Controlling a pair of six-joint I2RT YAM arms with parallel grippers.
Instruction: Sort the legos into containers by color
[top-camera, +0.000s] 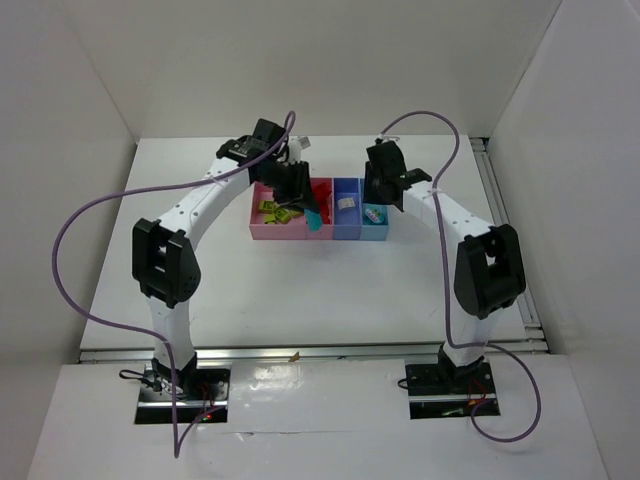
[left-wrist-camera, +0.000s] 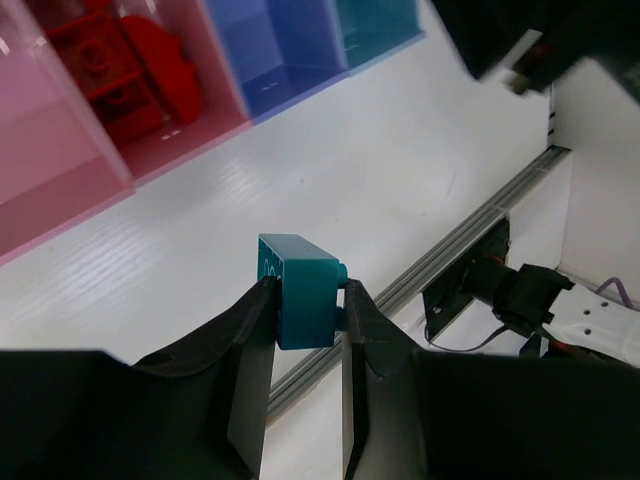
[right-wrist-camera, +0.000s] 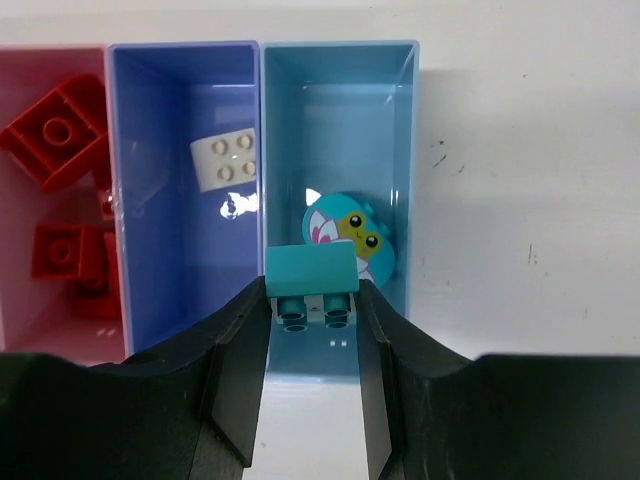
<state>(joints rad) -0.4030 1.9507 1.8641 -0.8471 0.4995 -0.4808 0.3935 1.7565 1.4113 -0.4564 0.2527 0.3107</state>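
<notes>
Right pincer (right-wrist-camera: 312, 298) around cyan lego (right-wrist-camera: 311, 268)

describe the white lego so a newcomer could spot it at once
Find the row of bins, then the blue bin, second from the right in the top view. The white lego lies in it, studs up, the only white piece; bins beside it hold red legos and cyan ones.

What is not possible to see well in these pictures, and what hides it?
Top view: the left gripper covers part of the wide pink bin, so its lime legos cannot be counted.
Left wrist view: that bin runs off the left edge; its contents do not show.
Right wrist view: the red legos are cut off at the left edge; the right gripper and its cyan brick hide part of the cyan bin's near end.
</notes>
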